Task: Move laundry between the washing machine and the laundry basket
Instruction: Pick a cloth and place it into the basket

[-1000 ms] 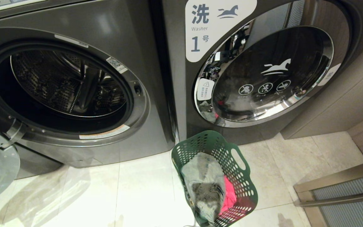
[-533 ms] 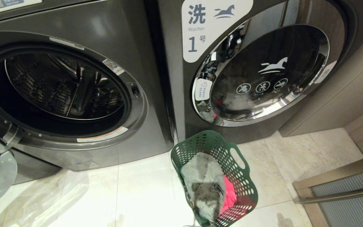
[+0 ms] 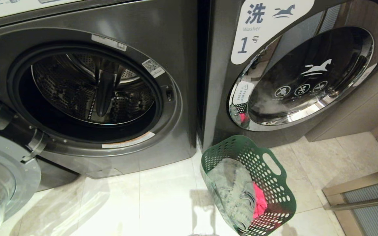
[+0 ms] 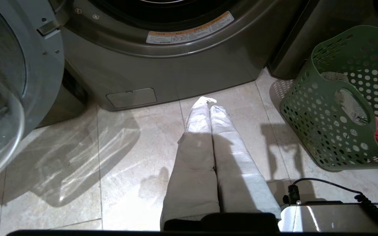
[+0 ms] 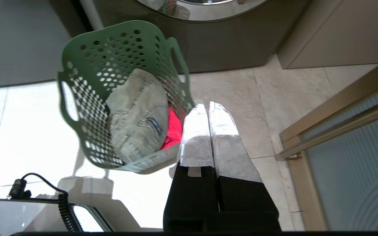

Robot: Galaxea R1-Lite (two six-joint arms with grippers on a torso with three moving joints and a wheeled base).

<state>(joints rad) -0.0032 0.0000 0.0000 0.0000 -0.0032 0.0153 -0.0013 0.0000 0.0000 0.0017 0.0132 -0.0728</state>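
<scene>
Your head view swung, so both machines and the basket slid toward 3 o'clock in it. That was the camera moving; the things themselves stayed put.

At 10 o'clock stood the washer (image 3: 182,39), drum dark and apparently empty. Its door (image 3: 8,177) hung wide open at 8 o'clock. Machine 1 (image 3: 221,98) sat shut at 2 o'clock. At 5 o'clock the basket (image 3: 274,186) rested on the floor (image 3: 162,196), just in front of the seam between the two machines. In it lay a pale denim garment (image 3: 233,193), and a pink garment (image 3: 260,200) showed beside and partly under it.

Neither arm showed in your head view. The left gripper (image 4: 209,104) hung above bare floor in front of the washer, jaws pressed together on nothing. The right gripper (image 5: 207,106) hung just beside the basket, jaws likewise together and empty.

With the laundry in the basket and the drum bare, you were probably about to load the washer.

The denim looked thick and floppy, likely the heavier piece. It would sag and trail when lifted, and a hanging leg could catch the basket rim or the door seal. A pinch on a bunched fold or the stitched waistband near the top of the heap should have held better than a single flat layer. The pink piece looked thinner and lighter, and might have ridden up along with the denim. The basket itself seemed light and could have tipped or slid under a sideways tug.
</scene>
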